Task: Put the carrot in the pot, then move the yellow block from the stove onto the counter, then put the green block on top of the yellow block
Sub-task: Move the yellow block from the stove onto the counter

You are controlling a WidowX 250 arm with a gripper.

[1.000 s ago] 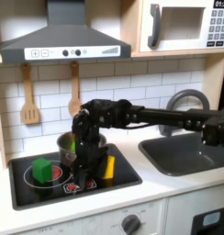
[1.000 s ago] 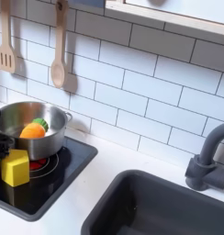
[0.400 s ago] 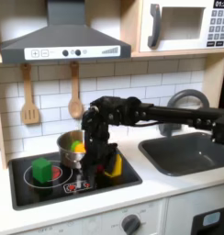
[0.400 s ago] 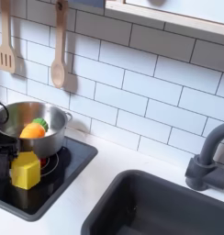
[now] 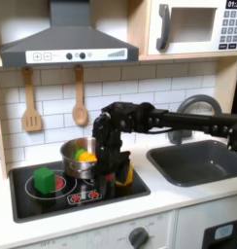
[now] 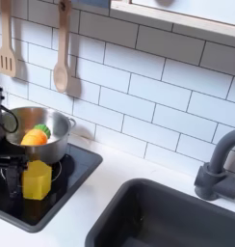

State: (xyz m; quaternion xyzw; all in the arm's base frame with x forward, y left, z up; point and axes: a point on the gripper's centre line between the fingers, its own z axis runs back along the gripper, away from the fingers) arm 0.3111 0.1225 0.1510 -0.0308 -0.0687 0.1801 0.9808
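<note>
Yellow block [image 6: 37,179] sits beside the tool [image 5: 114,181], we think, over the stove [image 6: 76,178]; it could catch the pot [image 6: 52,140] or slip before the worktop [image 6: 139,174].

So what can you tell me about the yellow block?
The yellow block is small, bright yellow and plain, a bit taller than wide, and looks like smooth plastic or painted wood. It stands upright over the black stove, just in front of the shiny pot. The dark gripper is beside it, with black parts on its left side. Whether its bottom touches the stove or is lifted a little is hard to tell.
</note>
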